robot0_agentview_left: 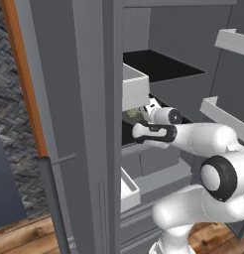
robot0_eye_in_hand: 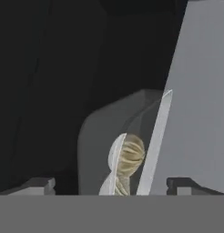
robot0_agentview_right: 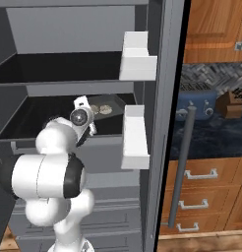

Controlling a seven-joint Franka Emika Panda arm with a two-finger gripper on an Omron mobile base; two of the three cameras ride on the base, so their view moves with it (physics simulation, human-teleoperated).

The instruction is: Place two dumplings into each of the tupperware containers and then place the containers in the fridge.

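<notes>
Claw (robot0_eye_in_hand: 112,185) wide open, gripping nothing (tips far apart at frame bottom). Tupperware container (robot0_eye_in_hand: 102,136) sits between and just beyond the fingertips, on the dark fridge (robot0_agentview_right: 69,64) shelf, long axis running away from the claw. Dumpling (robot0_eye_in_hand: 129,157) inside it.

The fridge (robot0_agentview_left: 84,99) looks like matt grey steel, its inner walls smooth and dull. Its shelf (robot0_agentview_right: 54,123) is dark and flat, without shine; the door bins (robot0_agentview_right: 135,138) look like smooth white plastic. On the shelf's back edge a tupperware container (robot0_eye_in_hand: 98,145) shows translucent grey plastic with a thin pale rim. A dumpling (robot0_eye_in_hand: 128,157) inside is lumpy, tan and doughy. The arm (robot0_agentview_left: 203,139) is glossy white with dark joints. The floor (robot0_agentview_left: 25,238) is grained wood.
</notes>
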